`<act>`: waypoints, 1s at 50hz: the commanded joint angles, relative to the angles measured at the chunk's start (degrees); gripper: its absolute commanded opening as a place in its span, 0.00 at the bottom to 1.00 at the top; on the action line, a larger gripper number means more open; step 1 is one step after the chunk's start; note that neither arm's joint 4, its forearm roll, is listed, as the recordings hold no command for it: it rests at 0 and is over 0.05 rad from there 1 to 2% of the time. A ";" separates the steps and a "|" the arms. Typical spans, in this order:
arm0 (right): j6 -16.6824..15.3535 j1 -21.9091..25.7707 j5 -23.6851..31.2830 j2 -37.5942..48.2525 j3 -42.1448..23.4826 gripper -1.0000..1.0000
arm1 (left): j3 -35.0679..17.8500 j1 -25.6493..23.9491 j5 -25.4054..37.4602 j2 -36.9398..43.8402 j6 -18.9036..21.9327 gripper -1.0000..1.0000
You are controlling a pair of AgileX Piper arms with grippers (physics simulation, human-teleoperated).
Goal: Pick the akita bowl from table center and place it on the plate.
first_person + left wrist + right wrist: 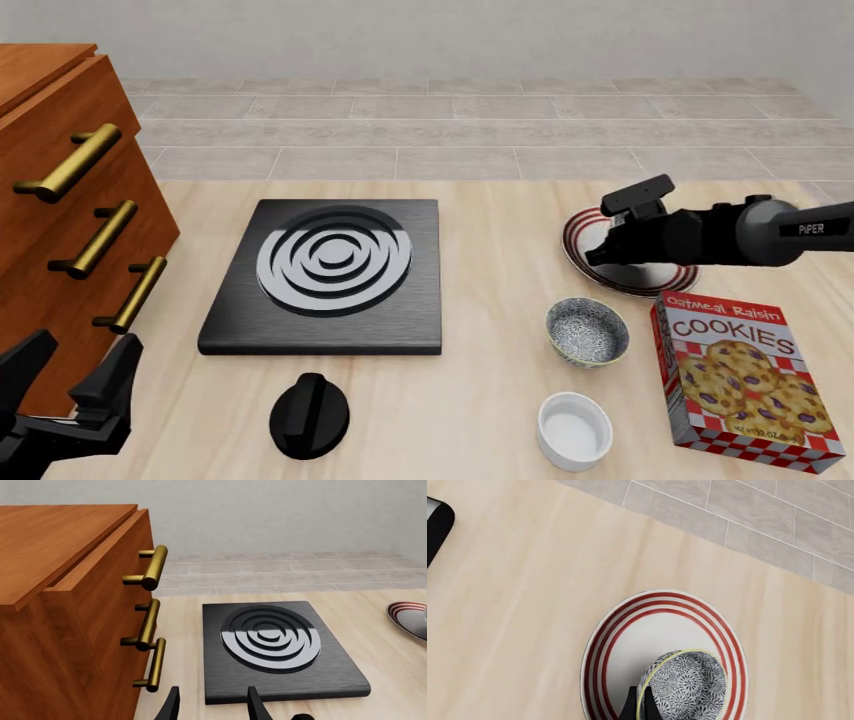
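In the right wrist view, the akita bowl (687,685), grey-white patterned with a pale rim, sits tilted over the white plate (627,625) with red rings. My right gripper (640,707) is shut on the bowl's rim, one finger inside and one outside. I cannot tell whether the bowl touches the plate. In the front view the right gripper (614,250) hangs over the plate (577,240) at the right and hides the held bowl. My left gripper (74,385) stands open and empty near the front left corner, beside the cabinet; its fingers (172,705) show in the left wrist view.
A look-alike speckled bowl (587,332) stands in front of the plate. Nearby are a white ramekin (574,430) and a cookies box (741,375). The black stove slab (334,275) lies mid-table with a black knob (310,415) before it. A wooden drawer cabinet (67,200) fills the left.
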 commanded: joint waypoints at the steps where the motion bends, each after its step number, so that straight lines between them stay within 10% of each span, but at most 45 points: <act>1: 0.49 -0.55 0.89 3.64 -2.48 0.00 | 0.00 0.04 0.09 -0.01 -0.09 1.00; 19: 2.10 0.80 -1.79 2.34 -0.09 0.00 | 0.00 -0.34 0.28 0.00 -0.26 1.00; 20: 2.10 0.56 -1.94 2.38 -0.01 1.00 | 0.00 -0.41 0.19 0.09 -0.22 1.00; 50: -0.42 2.29 -1.39 -8.13 5.42 1.00 | 0.00 -0.41 0.52 -0.20 -0.21 1.00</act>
